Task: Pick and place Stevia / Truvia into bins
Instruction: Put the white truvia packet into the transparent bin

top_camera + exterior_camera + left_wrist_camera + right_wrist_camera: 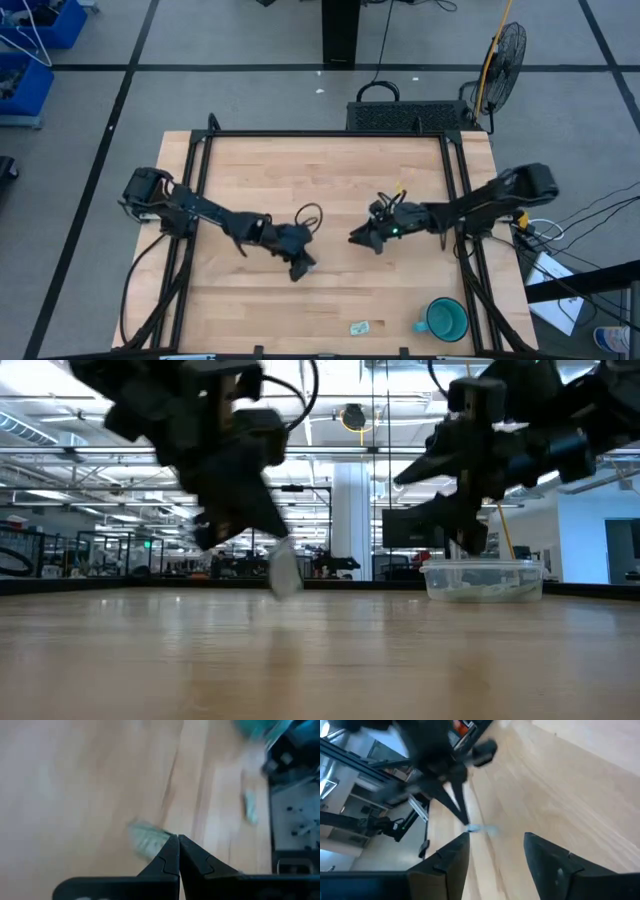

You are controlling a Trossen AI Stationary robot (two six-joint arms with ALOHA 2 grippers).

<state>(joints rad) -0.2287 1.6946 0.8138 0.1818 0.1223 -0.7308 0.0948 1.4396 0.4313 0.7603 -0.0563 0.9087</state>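
Left gripper (300,268) pinches one sachet (145,839); another sachet (360,327) lies beside one mug (446,319).

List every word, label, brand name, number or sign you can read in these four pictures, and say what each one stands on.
None can be read.
Sachet held in the left gripper: any print is blurred.
Sachet lying near the teal mug: too small to read.
Clear tub: no label shows.
Right gripper, open: no markings show.

Two sachets (360,327), one tub (483,579), one mug (443,319), two arms
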